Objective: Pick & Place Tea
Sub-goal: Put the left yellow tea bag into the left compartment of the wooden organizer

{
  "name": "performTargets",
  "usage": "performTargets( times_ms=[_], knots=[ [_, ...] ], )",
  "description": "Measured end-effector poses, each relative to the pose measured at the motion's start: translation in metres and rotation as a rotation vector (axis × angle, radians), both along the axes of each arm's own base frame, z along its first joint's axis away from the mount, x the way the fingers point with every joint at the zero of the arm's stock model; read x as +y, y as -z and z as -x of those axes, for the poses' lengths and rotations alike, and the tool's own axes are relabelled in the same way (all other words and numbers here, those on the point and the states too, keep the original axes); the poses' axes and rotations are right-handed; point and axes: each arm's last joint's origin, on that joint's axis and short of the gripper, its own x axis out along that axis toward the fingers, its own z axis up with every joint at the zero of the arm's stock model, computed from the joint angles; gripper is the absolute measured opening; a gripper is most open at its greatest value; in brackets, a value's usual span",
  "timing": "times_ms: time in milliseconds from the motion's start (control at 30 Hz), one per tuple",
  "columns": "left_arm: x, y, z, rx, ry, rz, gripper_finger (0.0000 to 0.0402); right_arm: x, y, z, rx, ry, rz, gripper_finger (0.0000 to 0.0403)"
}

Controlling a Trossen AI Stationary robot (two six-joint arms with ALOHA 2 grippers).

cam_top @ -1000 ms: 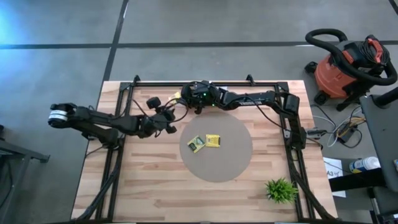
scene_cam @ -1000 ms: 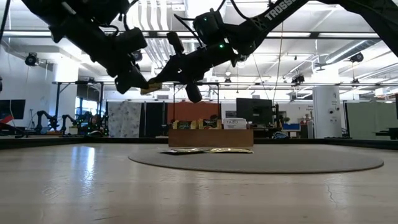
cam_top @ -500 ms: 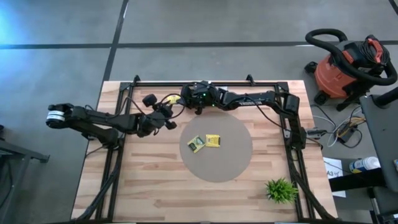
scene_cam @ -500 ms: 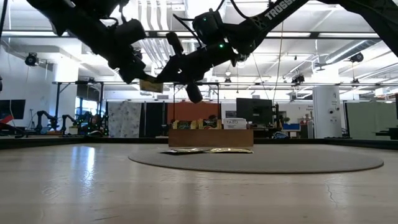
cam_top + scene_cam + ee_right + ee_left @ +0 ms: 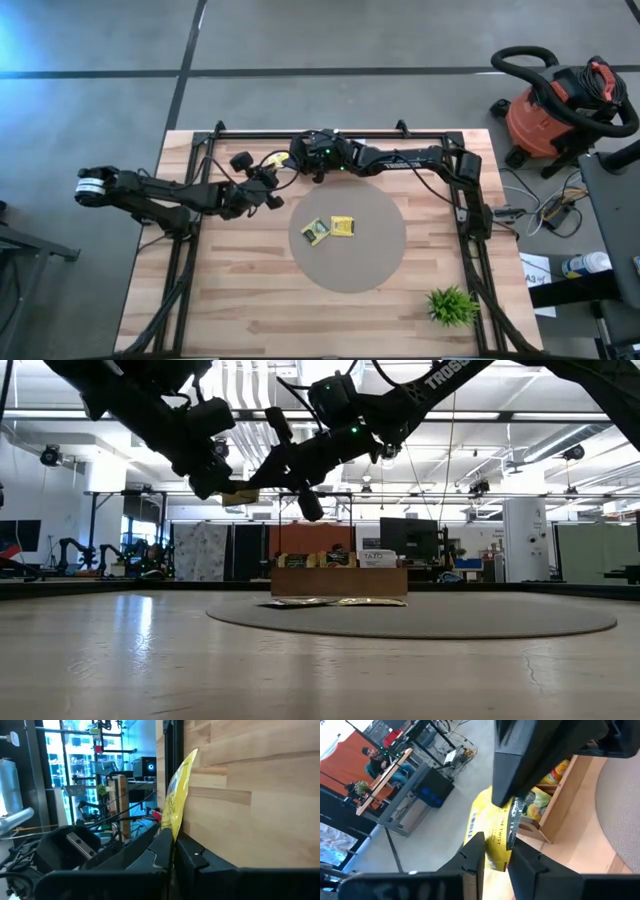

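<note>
From the left, the left arm reaches across the wooden bench (image 5: 250,300) toward its far edge, and the left end effector (image 5: 270,180) hangs in the air near the back rail. In the left wrist view its fingers (image 5: 472,855) close on the lower edge of a yellow tea packet (image 5: 492,832), not yet gripping it. The same packet shows in the high view as a small yellow sliver (image 5: 272,160) between the two end effectors, and in the low view (image 5: 240,495) well above the bench.

The right end effector (image 5: 290,160) meets it from the other side. In the right wrist view the right fingers (image 5: 162,845) are pressed together on the packet (image 5: 177,795), which stands on edge, its long axis running away from the fingers and its flat faces turned sideways. So only the right end effector pinches the one packet, held aloft, while the left is still closing around it.

Just behind them, at the bench's far edge, stands the brown wooden tray (image 5: 555,807) with more packets upright in its compartments; the low view shows it (image 5: 338,580) beyond the round grey mat (image 5: 370,260).

On the mat lie two more packets flat, touching or nearly so: a greenish-yellow one (image 5: 316,232) turned cornerwise and a yellow one (image 5: 343,226) beside it.

Farther right, a small green plant (image 5: 451,305) sits near the bench's front right corner, well clear of the arms. Off the bench on the floor stands a red shop vacuum (image 5: 555,105).
</note>
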Motion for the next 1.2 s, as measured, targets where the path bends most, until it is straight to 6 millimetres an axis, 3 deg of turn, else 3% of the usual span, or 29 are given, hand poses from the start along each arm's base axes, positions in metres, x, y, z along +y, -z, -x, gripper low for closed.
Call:
performTargets(
  times_ms=[233, 500, 967, 1100, 1200],
  knots=[
    [0.002, 0.0, 0.0, 0.001, -0.006, 0.0, 0.0009, 0.0, 0.0, 0.0, 0.003, -0.005, 0.003, 0.0009],
    [0.003, 0.0, 0.0, 0.001, -0.01, 0.001, 0.0001, 0.0, 0.0, 0.0, 0.015, -0.033, 0.086, 0.0014],
    [0.003, 0.004, 0.004, 0.005, -0.03, 0.038, 0.0, 0.003, -0.013, 0.005, 0.003, -0.128, 0.199, 0.016],
    [0.003, 0.003, 0.005, -0.041, 0.027, 0.166, 0.0, 0.008, -0.031, 0.019, 0.06, -0.186, 0.3, 0.0182],
    [0.009, -0.001, 0.004, -0.076, 0.099, 0.328, 0.0, 0.013, -0.046, 0.041, 0.22, -0.218, 0.419, 0.0186]
  ],
)
